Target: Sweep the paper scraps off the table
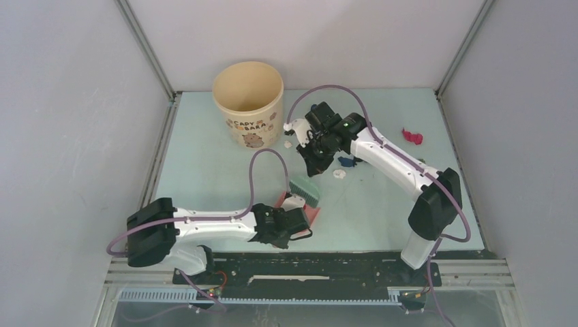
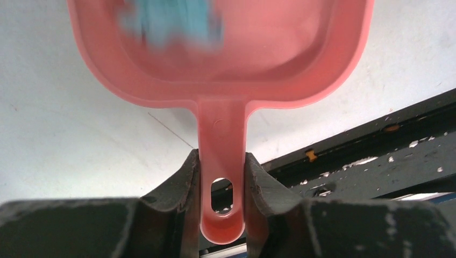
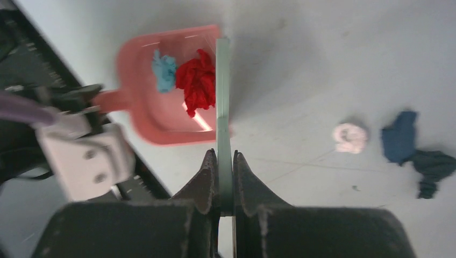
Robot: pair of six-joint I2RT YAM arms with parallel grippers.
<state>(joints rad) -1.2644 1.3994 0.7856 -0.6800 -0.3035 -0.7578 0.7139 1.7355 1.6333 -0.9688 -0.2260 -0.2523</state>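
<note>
My left gripper [image 1: 292,228] [image 2: 221,177] is shut on the handle of the pink dustpan [image 1: 312,214] [image 2: 269,54], which lies on the table [image 1: 204,157] near the front. My right gripper [image 1: 312,162] [image 3: 224,166] is shut on the grey-green hand brush [image 1: 305,191] [image 3: 222,97], whose head stands at the dustpan's mouth. A red scrap [image 3: 199,80] and a teal scrap [image 3: 164,70] lie in the dustpan [image 3: 156,118]. A white scrap [image 1: 339,174] [image 3: 349,137], a navy scrap [image 1: 349,162] [image 3: 400,142] and a dark teal scrap [image 3: 433,169] lie to the right of the brush.
A cream cup [image 1: 248,102] with a capybara print stands at the back left. A small white scrap lies beside it. A red-magenta scrap [image 1: 412,136] lies near the right rail. The black base rail [image 2: 376,161] runs just in front of the dustpan handle.
</note>
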